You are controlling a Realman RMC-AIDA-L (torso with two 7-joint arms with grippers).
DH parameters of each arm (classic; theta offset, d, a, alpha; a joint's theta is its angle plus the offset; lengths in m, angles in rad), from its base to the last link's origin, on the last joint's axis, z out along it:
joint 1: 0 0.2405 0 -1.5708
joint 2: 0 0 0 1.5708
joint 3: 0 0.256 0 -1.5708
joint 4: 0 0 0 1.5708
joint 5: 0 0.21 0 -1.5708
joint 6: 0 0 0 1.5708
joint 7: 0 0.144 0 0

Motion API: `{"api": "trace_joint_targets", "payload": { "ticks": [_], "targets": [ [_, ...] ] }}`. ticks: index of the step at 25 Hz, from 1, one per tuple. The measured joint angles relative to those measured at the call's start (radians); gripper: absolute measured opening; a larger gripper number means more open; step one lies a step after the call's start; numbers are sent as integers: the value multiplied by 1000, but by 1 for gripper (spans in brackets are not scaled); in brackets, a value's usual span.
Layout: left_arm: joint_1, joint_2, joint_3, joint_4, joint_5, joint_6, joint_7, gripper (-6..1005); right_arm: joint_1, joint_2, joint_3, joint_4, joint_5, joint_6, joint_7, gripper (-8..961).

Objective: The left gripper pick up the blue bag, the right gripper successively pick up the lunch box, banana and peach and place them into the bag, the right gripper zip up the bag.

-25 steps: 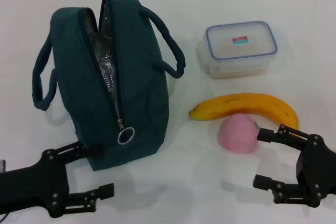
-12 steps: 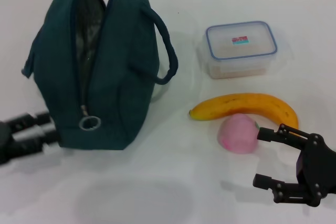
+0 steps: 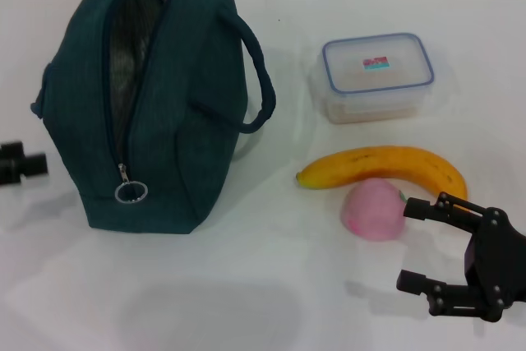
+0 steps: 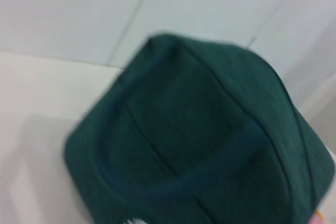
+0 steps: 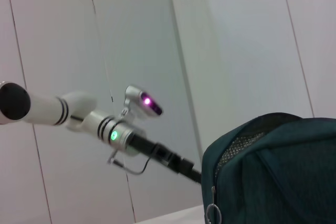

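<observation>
Teal-blue fabric: the blue bag (image 3: 156, 104) stood upright on the white desk (image 3: 271, 285) in the upper left of the head frame, zipper open along the top, foil lining visible in the slot, ring zip pull (image 3: 131, 193) hanging at the near end. One looped handle (image 3: 256, 80) stuck out on its right side.

Left tool (image 3: 20, 166): only a black stub showed at the far left edge of the head frame, just beside the bag's left wall. Contact with the bag could not be told, but its fingers were open. Left wrist view was filled by the bag's fabric side. Right wrist view showed the left arm's dark link running up to the bag's end, green light on the wrist.

Right tool (image 3: 415, 244): lower right of the head frame, jaws spread wide, holding nothing. Its upper fingertip (image 3: 411, 208) sat just beside the peach (image 3: 372, 210); touching or not could not be told.

Peach lay centre right, touching the banana (image 3: 386, 167) just behind it. Lunch box (image 3: 376, 76) sat in the upper right, lid on, apart from the banana and the bag.
</observation>
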Motion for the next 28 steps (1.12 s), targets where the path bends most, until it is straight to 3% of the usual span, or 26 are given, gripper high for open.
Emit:
{"api": "trace_joint_targets", "payload": {
  "ticks": [7,14,20,28],
  "targets": [
    [-98,11,12,190,15,2,-232,854,0,0,0,0,0,0,0,856],
    [-250,23,29,208,80,1,-456,850,0,0,0,0,1,0,0,854],
    [-373,1,29,204,264,-34,-515,846,-2,0,0,0,1,-1,0,852],
    [-416,-15,63,189,346,-90,-545,841,-4,0,-1,0,2,-1,0,850]
  ]
}}
